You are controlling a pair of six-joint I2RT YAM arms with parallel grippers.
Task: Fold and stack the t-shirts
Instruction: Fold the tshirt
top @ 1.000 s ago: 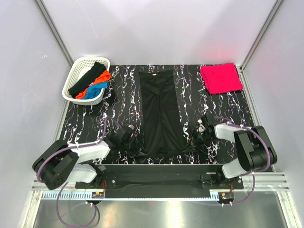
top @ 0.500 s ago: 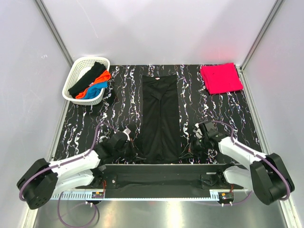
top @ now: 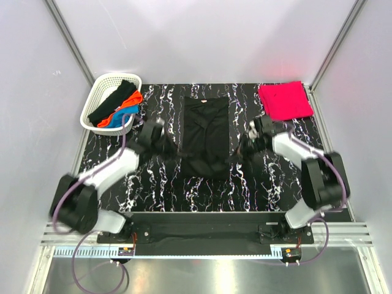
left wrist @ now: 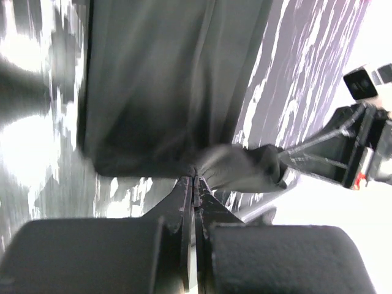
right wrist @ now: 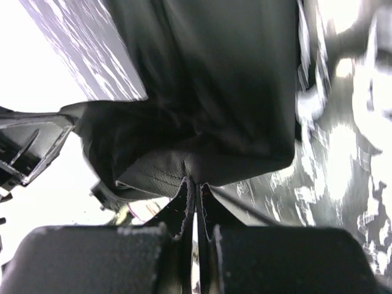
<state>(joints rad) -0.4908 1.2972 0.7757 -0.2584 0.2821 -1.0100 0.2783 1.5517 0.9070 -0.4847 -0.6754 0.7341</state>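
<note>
A large black t-shirt [top: 207,125] lies as a long strip in the middle of the table, its near end lifted and doubled back over itself. My left gripper [top: 176,153] is shut on the near left corner of that shirt [left wrist: 159,79], pinched at the fingertips [left wrist: 195,179]. At the near right corner my right gripper [top: 236,154] is shut on the same shirt [right wrist: 226,79], bunched at its tips [right wrist: 196,181]. A folded pinkish-red t-shirt [top: 285,101] lies at the back right. Black, orange and blue t-shirts [top: 119,105] sit in the basket.
A white lattice basket [top: 103,84] stands at the back left of the black marbled table [top: 202,193]. White walls with metal posts close in the sides and back. The right arm [left wrist: 361,153] shows in the left wrist view.
Both grippers have moved from the near edge toward the back, carrying the black shirt's near hem with them. The strip of shirt lying flat is now shorter.
</note>
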